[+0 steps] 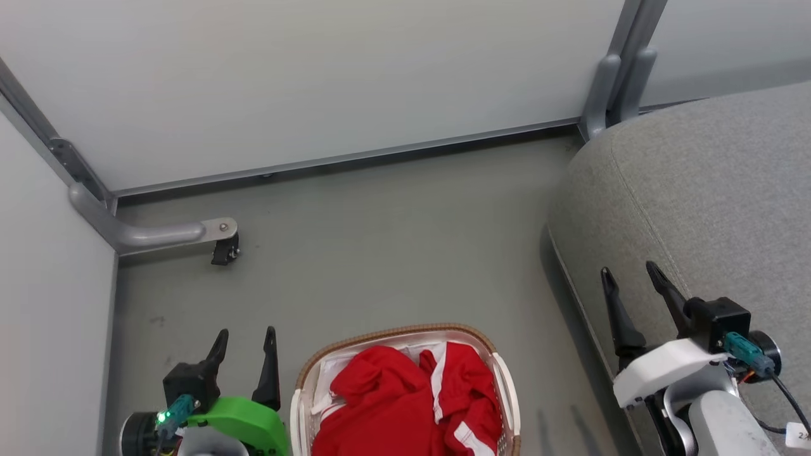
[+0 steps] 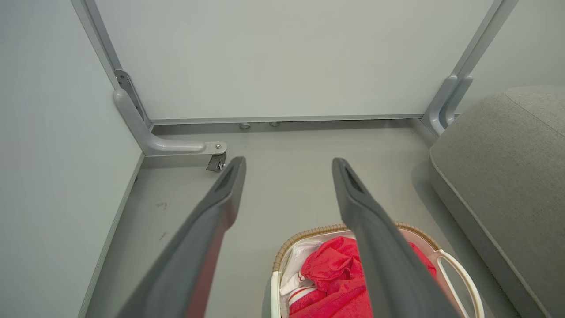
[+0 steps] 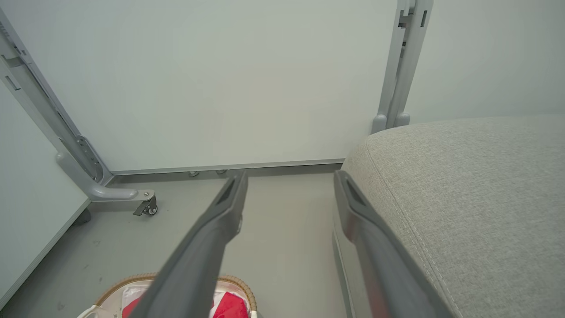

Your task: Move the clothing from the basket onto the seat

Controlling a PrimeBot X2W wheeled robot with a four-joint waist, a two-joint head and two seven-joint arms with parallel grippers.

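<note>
Head view, start state: you have the clothing point(image 1: 393, 405) heaped in the basket point(image 1: 393, 331), red folds with white stripes mounded about level with the brown rim. The near part of the pile runs off the bottom of the picture. White liner point(image 1: 324, 375) shows at the far left inside the rim, touching the red cloth. The basket stands on the floor point(image 1: 380, 240), between the two arms. The seat point(image 1: 709, 190) is to its right, apart from it, with a strip of floor between.

Left gripper point(image 1: 247, 331): just beside the basket's left side, jaws spread, holding nothing. Right gripper point(image 1: 630, 268): over the near edge of the seat, jaws spread, holding nothing. Whether it touches the cushion cannot be told.

Risks, judged from this layout:
- The liner lies against the cloth. A deep or leftward pinch could take the liner too and lift or tip the basket.
- The garments look tangled. Pulling one may drag another over the rim onto the floor.
- The white handle point(image 1: 510, 392) sits close to the pile on the right, so a long finger could hook it.
- The carry crosses bare floor, and a low lift would trail a sleeve on it.
- With the pile's near part out of the picture, you would be placing the grasp partly blind.
</note>
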